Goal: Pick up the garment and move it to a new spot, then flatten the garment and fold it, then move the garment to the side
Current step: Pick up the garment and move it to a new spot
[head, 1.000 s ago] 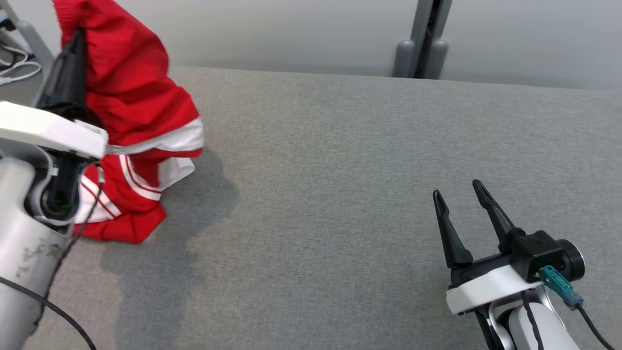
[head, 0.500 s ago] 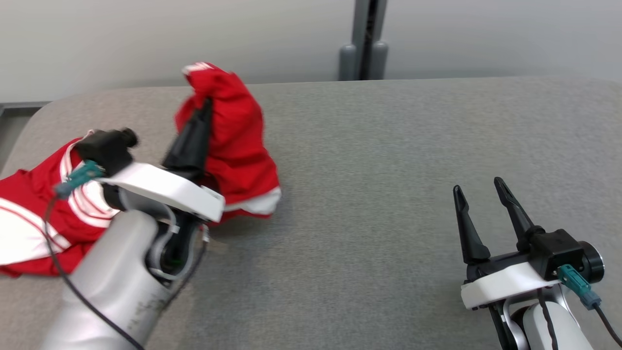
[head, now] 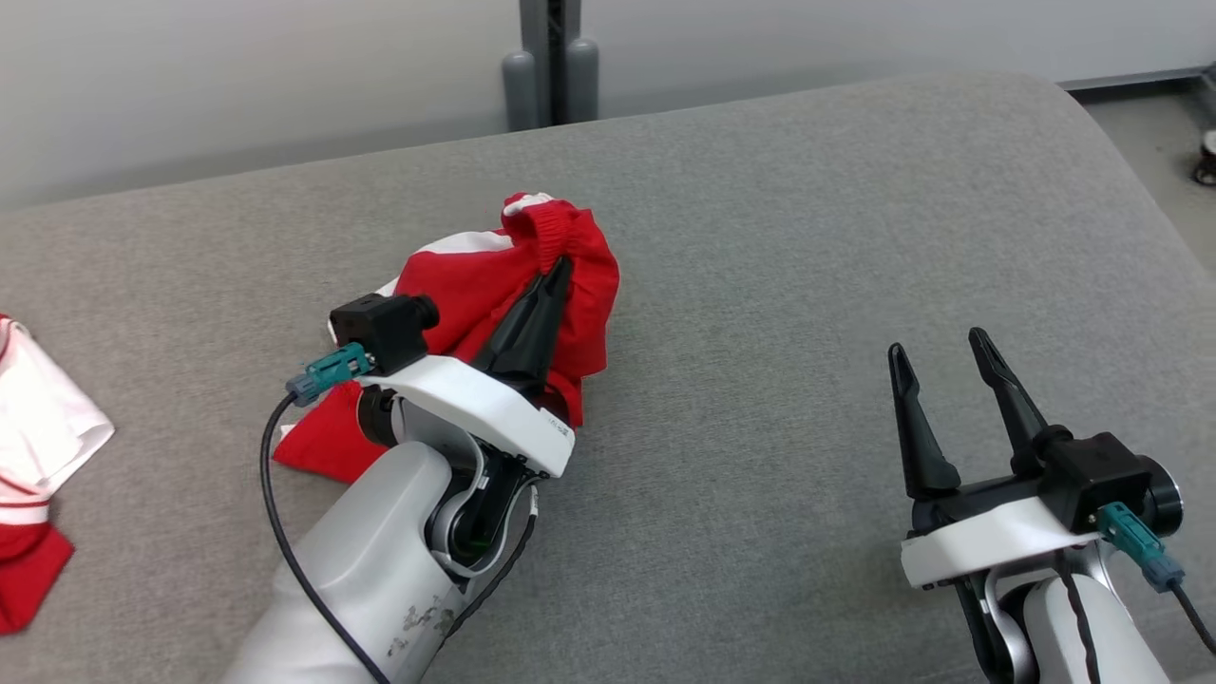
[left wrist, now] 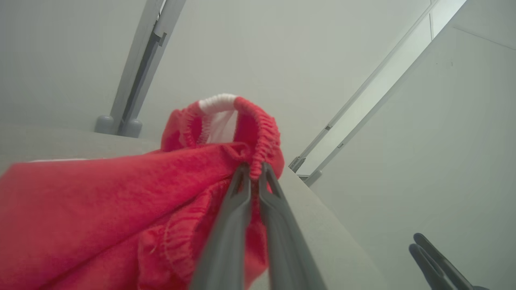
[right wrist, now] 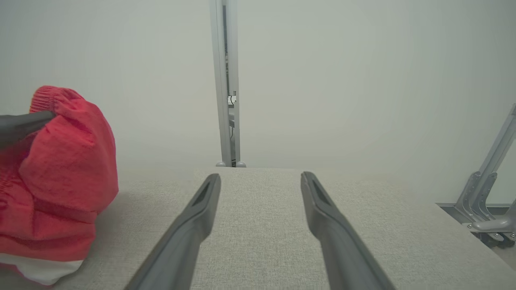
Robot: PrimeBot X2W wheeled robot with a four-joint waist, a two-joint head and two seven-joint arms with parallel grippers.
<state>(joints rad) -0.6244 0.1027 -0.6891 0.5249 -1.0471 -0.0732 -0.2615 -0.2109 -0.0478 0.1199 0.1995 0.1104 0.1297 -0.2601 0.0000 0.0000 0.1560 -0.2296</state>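
The garment (head: 475,275) is red with white trim and an elastic waistband, bunched up near the middle of the grey table (head: 807,237). My left gripper (head: 562,264) is shut on its waistband, holding the top of the bundle up while the lower cloth rests on the table. In the left wrist view the closed fingertips (left wrist: 242,171) pinch the gathered hem of the garment (left wrist: 100,201). My right gripper (head: 936,347) stands open and empty at the lower right, well apart from the cloth. The right wrist view shows its spread fingers (right wrist: 201,201) and the garment (right wrist: 68,161) to the left.
Another red and white cloth (head: 38,456) lies at the table's left edge. A grey post (head: 551,66) stands behind the table against the pale wall. The table's rounded right corner (head: 1111,133) drops to the floor. Bare grey surface lies between the two grippers.
The head camera has turned. My left gripper has carried the garment rightward from the table's left end toward the middle and lowered it onto the surface. The right gripper stays open but has moved too.
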